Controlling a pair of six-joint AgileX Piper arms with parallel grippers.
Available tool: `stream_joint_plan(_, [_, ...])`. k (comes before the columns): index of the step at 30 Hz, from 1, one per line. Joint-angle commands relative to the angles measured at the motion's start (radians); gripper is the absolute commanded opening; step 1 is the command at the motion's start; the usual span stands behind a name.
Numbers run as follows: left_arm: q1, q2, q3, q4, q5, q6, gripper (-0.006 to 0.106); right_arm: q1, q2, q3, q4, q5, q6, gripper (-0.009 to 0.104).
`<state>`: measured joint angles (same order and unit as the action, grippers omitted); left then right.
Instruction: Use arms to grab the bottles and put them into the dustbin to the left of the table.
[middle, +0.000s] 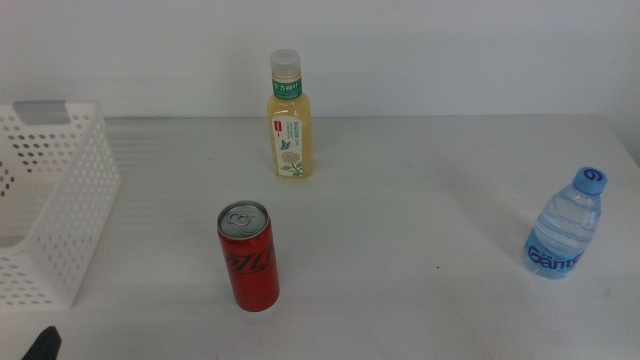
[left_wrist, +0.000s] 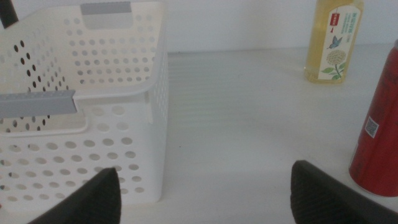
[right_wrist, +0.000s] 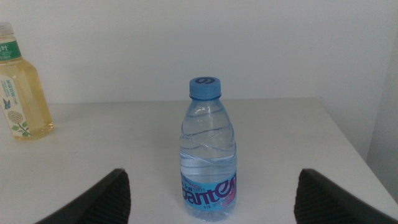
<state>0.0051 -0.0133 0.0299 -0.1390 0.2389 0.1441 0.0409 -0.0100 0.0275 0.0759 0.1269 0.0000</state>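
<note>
A yellow-drink bottle (middle: 289, 117) with a white cap stands upright at the back of the table. A red soda can (middle: 248, 257) stands upright in front of it. A small blue-capped water bottle (middle: 567, 224) stands at the right. The white perforated dustbin (middle: 70, 215) sits at the left edge. My left gripper (left_wrist: 205, 186) is open and empty, low at the front left, with the dustbin (left_wrist: 134, 118) ahead on one side and the can (left_wrist: 380, 130) on the other. My right gripper (right_wrist: 211, 193) is open, with the water bottle (right_wrist: 208, 158) standing just beyond its jaws.
The white table (middle: 420, 190) ends at the right just past the water bottle. A white wall runs behind the table. Only a dark tip of the left gripper (middle: 42, 345) shows at the bottom left of the middle view.
</note>
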Motion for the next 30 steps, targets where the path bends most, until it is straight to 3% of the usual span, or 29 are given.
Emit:
stream_joint_plan(1, [-0.002,-0.014,0.006,0.006,-0.082,-0.012,0.089,-0.005,-0.027,-0.007,-0.003,-0.077,-0.008,0.076])
stream_joint_plan(8, [-0.002,-0.013,0.004,0.003,-0.1,-0.014,0.089,-0.005,-0.027,-0.007,-0.003,-0.077,-0.008,0.076])
stream_joint_plan(13, [-0.023,0.048,0.004,-0.078,-0.153,-0.013,0.089,-0.005,-0.027,-0.007,-0.003,-0.077,-0.008,0.076])
stream_joint_plan(18, [-0.115,0.182,0.004,-0.104,-0.228,-0.013,0.089,-0.005,-0.027,-0.007,-0.003,-0.077,-0.008,0.076])
stream_joint_plan(30, [-0.415,0.579,0.004,-0.059,-0.635,-0.011,0.089,-0.005,-0.027,-0.007,-0.003,-0.077,-0.008,0.076])
